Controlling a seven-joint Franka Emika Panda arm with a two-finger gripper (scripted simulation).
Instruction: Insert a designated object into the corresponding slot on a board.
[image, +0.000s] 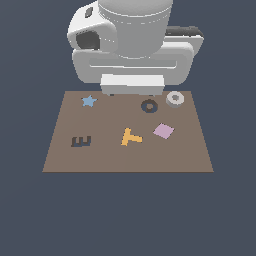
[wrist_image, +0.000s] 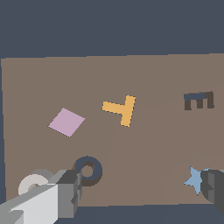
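The light grey ring (image: 175, 99) lies flat on the brown board (image: 100, 157) near its far edge on the exterior view's right. It also shows in the wrist view (wrist_image: 33, 183), partly behind one finger (wrist_image: 69, 192). The dark ring-shaped slot (image: 149, 106) is just beside it, empty, and shows in the wrist view too (wrist_image: 89, 169). My gripper (image: 131, 93) hangs above the board's far edge, between the star and the slot. In the wrist view my gripper (wrist_image: 142, 192) is open wide and empty, not touching the ring.
On the board are a blue star (image: 89, 101), an orange T (image: 131, 136), a pink square (image: 163, 131) and a dark E-shaped recess (image: 81, 141). The arm's white body (image: 132, 45) looms over the board's far side.
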